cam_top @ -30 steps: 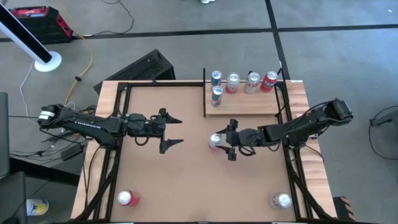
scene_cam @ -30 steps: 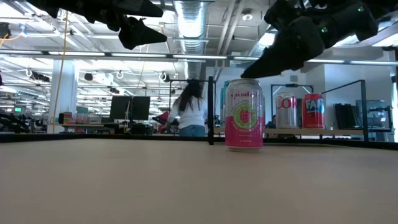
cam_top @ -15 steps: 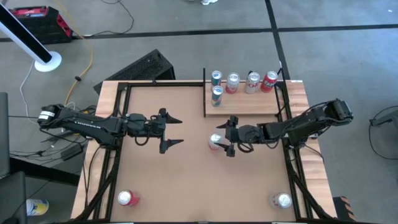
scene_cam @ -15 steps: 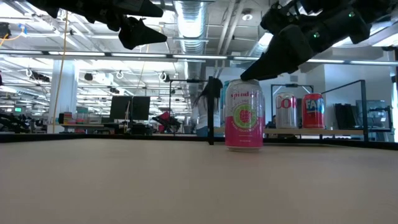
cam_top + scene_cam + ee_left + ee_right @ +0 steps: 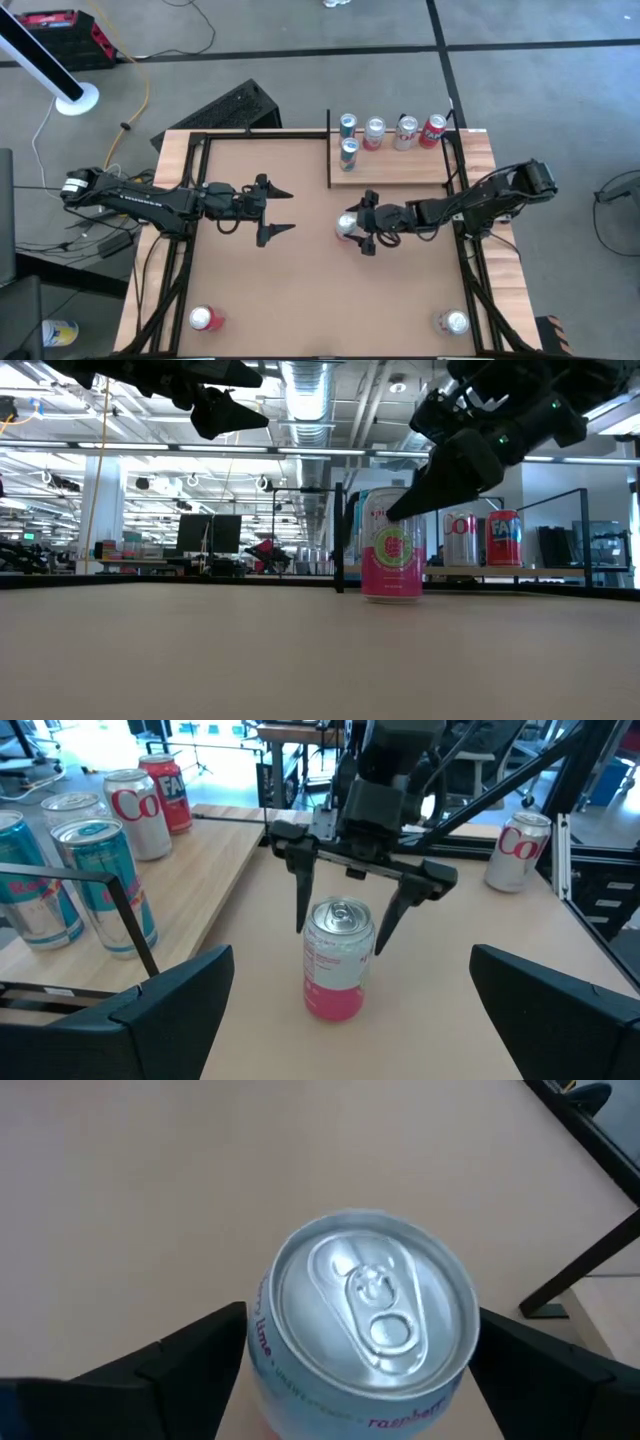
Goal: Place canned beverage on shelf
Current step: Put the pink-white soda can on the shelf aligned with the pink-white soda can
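Note:
A pink canned beverage (image 5: 346, 225) stands upright on the brown tabletop, just near of the shelf (image 5: 400, 168), a pale wood panel with black posts that holds several cans. My right gripper (image 5: 360, 224) is open and slants down over the can from the table's right. Its two fingers stand on either side of the can's top (image 5: 370, 1302) with gaps, as the left wrist view (image 5: 343, 928) shows. In the low view one finger (image 5: 420, 495) crosses in front of the can (image 5: 392, 565). My left gripper (image 5: 285, 211) is open and empty, above the table's middle left.
A red can (image 5: 205, 318) stands near the front left corner and a silver can (image 5: 453, 322) near the front right. Black frame rails (image 5: 195, 200) run along the table's sides. Bare tabletop lies between the two arms and toward the near edge.
My right gripper has gone toward the table's left and down. Its open fingers, which hung above and right of the pink can, now stand on either side of the can's top. The can has stayed upright in place.

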`<state>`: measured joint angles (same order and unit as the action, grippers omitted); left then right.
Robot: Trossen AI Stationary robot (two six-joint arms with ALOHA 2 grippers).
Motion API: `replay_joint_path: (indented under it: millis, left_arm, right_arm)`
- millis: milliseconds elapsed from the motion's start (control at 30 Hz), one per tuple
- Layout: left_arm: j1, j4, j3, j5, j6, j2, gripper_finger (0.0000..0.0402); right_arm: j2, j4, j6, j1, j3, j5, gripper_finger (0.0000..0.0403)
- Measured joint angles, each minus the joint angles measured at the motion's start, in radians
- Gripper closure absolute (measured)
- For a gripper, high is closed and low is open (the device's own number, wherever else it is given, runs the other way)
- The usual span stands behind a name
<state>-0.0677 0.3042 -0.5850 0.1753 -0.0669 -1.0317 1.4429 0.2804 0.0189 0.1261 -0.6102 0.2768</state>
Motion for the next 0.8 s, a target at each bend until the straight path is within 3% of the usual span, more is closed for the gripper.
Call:
replay_joint_path:
  millis: [233,400,600,800]
  left_arm:
    - [0.0,0.0,0.0,0.0,0.0,0.0,0.001]
    - [0.0,-0.002,0.0,0.0,0.0,0.0,0.001]
    - [0.0,-0.013,0.0,0.0,0.0,0.0,0.001]
    - [0.0,-0.023,0.0,0.0,-0.002,0.0,0.001]
  right_arm:
    - [-0.022,0.001,0.0,0.003,0.0,0.012,0.0042]
    - [-0.074,-0.04,-0.018,0.004,0.0,0.014,0.0091]
    - [-0.222,-0.179,-0.072,-0.018,0.0,0.016,0.0096]
    - [-0.406,-0.382,-0.12,-0.137,0.0,0.008,0.0096]
